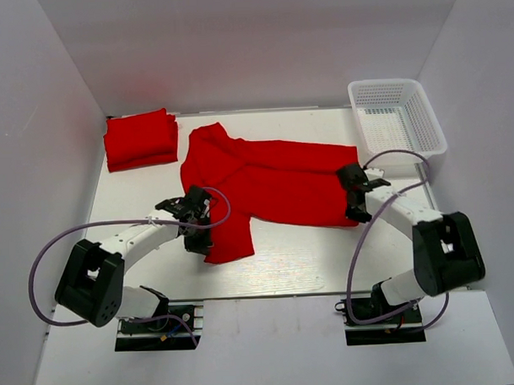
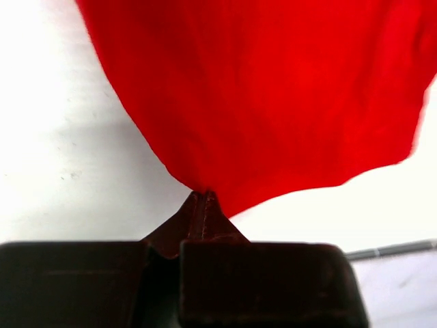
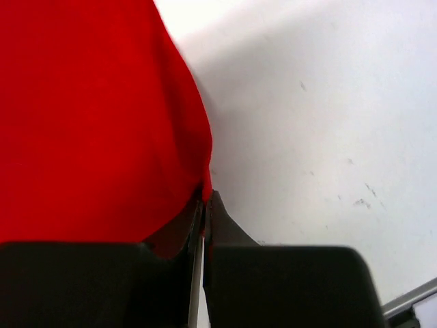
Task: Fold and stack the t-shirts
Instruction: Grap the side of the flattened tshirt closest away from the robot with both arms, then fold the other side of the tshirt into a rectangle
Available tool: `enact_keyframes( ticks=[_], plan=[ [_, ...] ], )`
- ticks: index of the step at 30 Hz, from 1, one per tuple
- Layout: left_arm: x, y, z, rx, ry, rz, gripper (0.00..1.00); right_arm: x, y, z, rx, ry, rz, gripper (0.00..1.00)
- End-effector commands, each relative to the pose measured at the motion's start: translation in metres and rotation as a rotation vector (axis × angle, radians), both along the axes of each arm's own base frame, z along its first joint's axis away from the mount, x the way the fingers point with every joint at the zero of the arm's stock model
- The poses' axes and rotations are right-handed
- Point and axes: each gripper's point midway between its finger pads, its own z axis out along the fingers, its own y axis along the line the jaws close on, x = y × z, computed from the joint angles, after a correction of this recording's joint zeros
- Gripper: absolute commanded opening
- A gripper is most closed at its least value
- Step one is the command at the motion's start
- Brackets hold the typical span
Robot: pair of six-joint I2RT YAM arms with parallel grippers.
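A red t-shirt (image 1: 274, 188) lies spread across the middle of the white table (image 1: 302, 263). My left gripper (image 1: 199, 231) is shut on the cloth of its near-left part; in the left wrist view the fingertips (image 2: 203, 198) pinch the red edge (image 2: 273, 96). My right gripper (image 1: 355, 208) is shut on the shirt's right hem; the right wrist view shows the cloth (image 3: 89, 116) caught between the fingertips (image 3: 207, 198). At the far left corner sits a stack of folded red t-shirts (image 1: 140, 139).
A white mesh basket (image 1: 398, 120) stands at the far right corner. White walls close in the table on three sides. Purple cables loop from both arms near the table's front edge.
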Motion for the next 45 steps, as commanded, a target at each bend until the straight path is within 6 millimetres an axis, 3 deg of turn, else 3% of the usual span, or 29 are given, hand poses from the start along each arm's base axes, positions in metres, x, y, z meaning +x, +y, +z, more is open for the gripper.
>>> enact_keyframes(
  ticks=[1, 2, 4, 8, 13, 14, 18, 19, 22, 26, 32, 34, 40, 44, 45],
  plan=[
    [-0.006, -0.007, 0.015, -0.062, 0.0, -0.039, 0.0, -0.027, -0.006, -0.005, 0.057, 0.001, -0.07, 0.0],
    [-0.009, -0.006, 0.015, -0.058, 0.009, -0.039, 0.0, -0.026, -0.004, -0.005, 0.086, -0.027, -0.073, 0.0],
    [-0.011, -0.006, 0.017, -0.063, 0.01, -0.061, 0.0, -0.041, 0.002, -0.02, 0.143, 0.007, -0.088, 0.0],
    [-0.006, -0.01, 0.027, -0.077, -0.002, -0.075, 0.0, -0.037, 0.001, -0.015, 0.166, -0.03, -0.086, 0.0],
    [0.038, -0.025, 0.065, -0.106, -0.131, -0.081, 0.0, -0.023, -0.003, 0.002, 0.149, -0.07, -0.084, 0.0],
    [0.053, -0.034, 0.08, -0.127, -0.176, -0.082, 0.0, -0.02, -0.005, 0.003, 0.14, -0.076, -0.084, 0.0],
    [0.093, -0.042, 0.096, -0.093, -0.249, -0.067, 0.0, -0.005, -0.005, 0.013, 0.138, -0.099, -0.087, 0.0],
    [0.1, -0.042, 0.09, -0.065, -0.229, -0.061, 0.0, -0.003, -0.004, 0.014, 0.141, -0.103, -0.087, 0.0],
    [0.13, -0.049, 0.111, -0.065, -0.286, -0.049, 0.0, 0.009, -0.004, 0.024, 0.138, -0.129, -0.079, 0.0],
    [0.168, -0.056, 0.12, -0.07, -0.324, -0.038, 0.0, 0.021, -0.007, 0.034, 0.13, -0.14, -0.088, 0.0],
    [0.213, -0.044, 0.135, -0.012, -0.41, 0.016, 0.0, 0.032, -0.013, 0.04, 0.116, -0.153, -0.116, 0.0],
    [0.231, -0.037, 0.149, -0.004, -0.479, 0.036, 0.0, 0.038, -0.014, 0.046, 0.115, -0.165, -0.125, 0.0],
    [0.268, -0.042, 0.189, -0.001, -0.683, -0.073, 0.0, 0.05, -0.017, 0.048, 0.105, -0.148, -0.131, 0.0],
    [0.288, -0.038, 0.194, 0.037, -0.732, -0.089, 0.0, 0.061, -0.019, 0.055, 0.1, -0.166, -0.135, 0.0],
    [0.292, -0.039, 0.203, 0.043, -0.764, -0.106, 0.0, 0.062, -0.02, 0.055, 0.096, -0.168, -0.139, 0.0]
  ],
)
